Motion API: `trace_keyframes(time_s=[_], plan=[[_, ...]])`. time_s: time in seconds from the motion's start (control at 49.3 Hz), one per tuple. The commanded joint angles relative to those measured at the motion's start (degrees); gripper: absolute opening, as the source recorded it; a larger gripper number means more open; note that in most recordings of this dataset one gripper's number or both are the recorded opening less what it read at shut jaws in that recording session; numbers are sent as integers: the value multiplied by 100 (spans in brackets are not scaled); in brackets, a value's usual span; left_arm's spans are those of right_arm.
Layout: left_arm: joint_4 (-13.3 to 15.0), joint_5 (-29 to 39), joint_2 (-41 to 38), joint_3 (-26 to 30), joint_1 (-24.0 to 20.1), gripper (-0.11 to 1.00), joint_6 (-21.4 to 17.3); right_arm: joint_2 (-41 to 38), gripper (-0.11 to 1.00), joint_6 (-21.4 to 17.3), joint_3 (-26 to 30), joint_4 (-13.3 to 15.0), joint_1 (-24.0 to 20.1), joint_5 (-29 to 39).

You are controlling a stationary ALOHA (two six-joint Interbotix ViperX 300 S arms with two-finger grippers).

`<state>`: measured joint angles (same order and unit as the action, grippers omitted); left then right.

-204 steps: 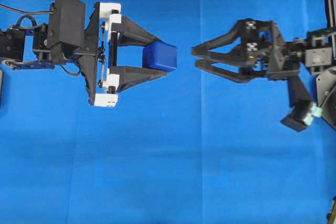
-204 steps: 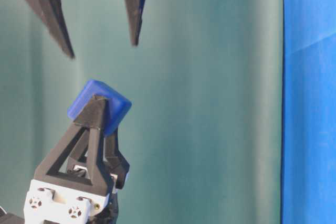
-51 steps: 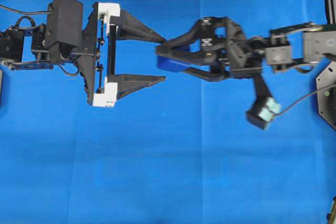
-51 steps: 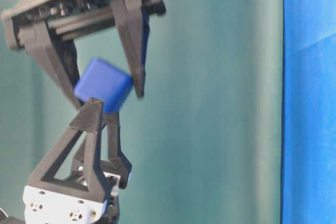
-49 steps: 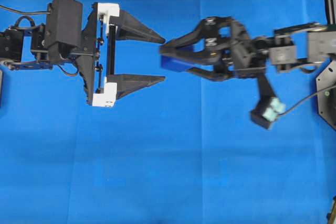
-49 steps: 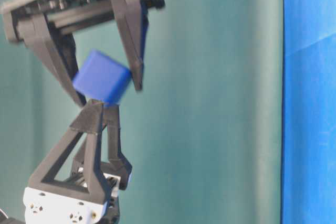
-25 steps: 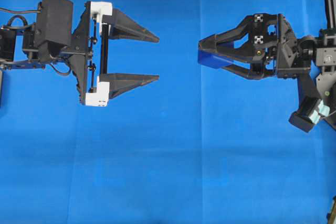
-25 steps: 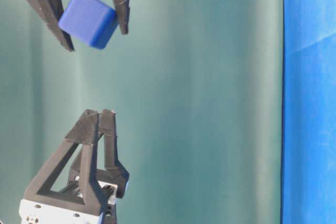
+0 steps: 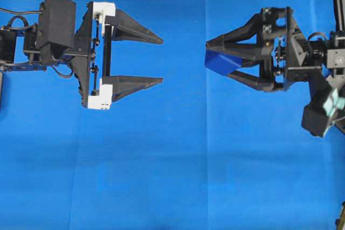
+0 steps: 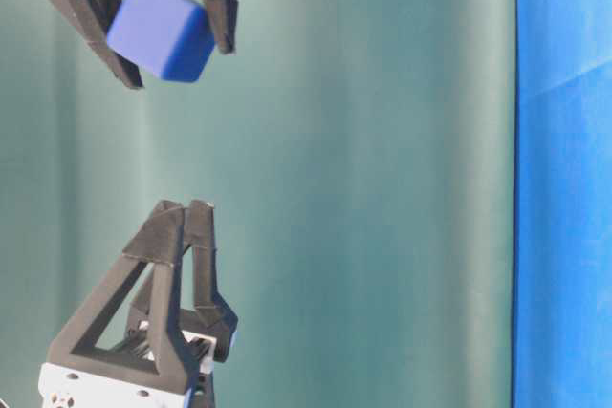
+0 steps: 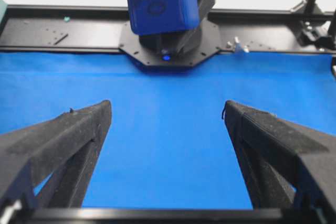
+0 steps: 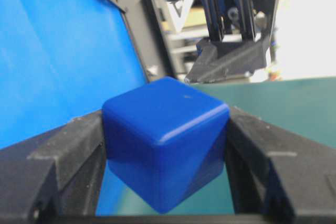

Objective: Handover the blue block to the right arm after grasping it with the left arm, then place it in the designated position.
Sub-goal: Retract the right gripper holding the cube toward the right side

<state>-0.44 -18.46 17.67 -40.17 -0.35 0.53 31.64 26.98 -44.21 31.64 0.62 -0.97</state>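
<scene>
The blue block hangs in the air above the blue cloth, pinched between the all-black fingers of my right gripper, which is shut on it. The right wrist view shows the block wedged corner-down between both fingers. My left gripper, the one with white brackets, stands wide open and holds nothing, a hand's width to the block's left. Its two fingers point at the block across the gap. In the table-level view the block sits high above the left gripper. The designated position is out of view.
Blue cloth covers the table under both arms. The right arm's base and a black frame rail stand at the cloth's far edge. A pale mint wrist part hangs at the right.
My right gripper has pulled back to the right with the blue block in it. The open left gripper drew slightly left, so the two now stand apart.
</scene>
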Motion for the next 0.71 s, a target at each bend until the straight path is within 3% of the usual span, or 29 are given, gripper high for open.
trace_keyframes(time_s=[0.0, 0.243, 0.487, 0.689], plan=[[-18, -9, 105, 70, 9, 91, -9, 88, 53, -448, 70, -193, -9, -9], [-9, -9, 105, 70, 9, 91, -9, 185, 53, -2347, 97, -501, 0, 149], [-9, -9, 105, 79, 9, 91, -18, 308, 53, -4228, 88, -562, -9, 272], [-9, 0, 105, 79, 9, 91, -18, 325, 53, -5388, 88, -562, -9, 387]])
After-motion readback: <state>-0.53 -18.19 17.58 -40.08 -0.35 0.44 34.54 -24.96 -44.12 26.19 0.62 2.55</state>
